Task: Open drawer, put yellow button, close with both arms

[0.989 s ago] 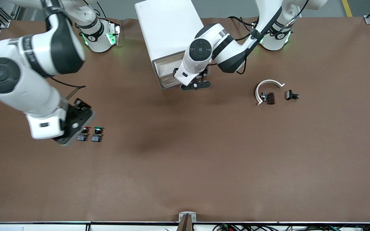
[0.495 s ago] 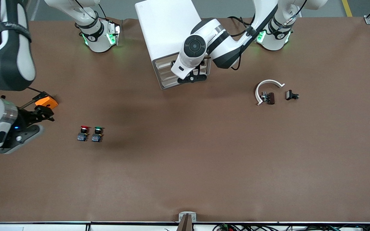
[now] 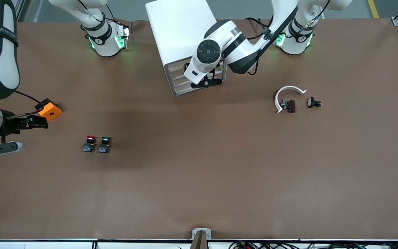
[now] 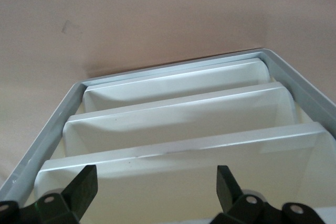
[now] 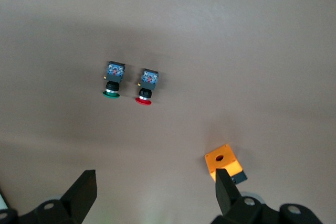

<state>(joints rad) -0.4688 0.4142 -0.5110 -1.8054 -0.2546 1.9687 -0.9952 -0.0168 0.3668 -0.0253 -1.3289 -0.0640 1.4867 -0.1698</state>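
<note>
The white cabinet (image 3: 180,31) stands between the two arm bases, its four drawers all pushed in. My left gripper (image 3: 205,82) hangs in front of the drawer fronts, open and empty. In the left wrist view its fingers (image 4: 84,186) spread wide over the cream drawer front (image 4: 184,177) nearest them, and I cannot tell whether that is the uppermost drawer. My right gripper (image 3: 35,123) is open and empty, high over the table at the right arm's end, next to an orange box (image 3: 50,111). The yellow button is not in view.
A red-capped button (image 3: 89,144) and a green-capped button (image 3: 104,144) stand side by side; they also show in the right wrist view (image 5: 146,85). A white curved piece (image 3: 287,92), a dark brown part (image 3: 290,105) and a small black part (image 3: 313,102) lie toward the left arm's end.
The uppermost drawer, open a second ago, is now pushed in with my left gripper against the cabinet front. My right arm has swung away from the buttons toward its end of the table.
</note>
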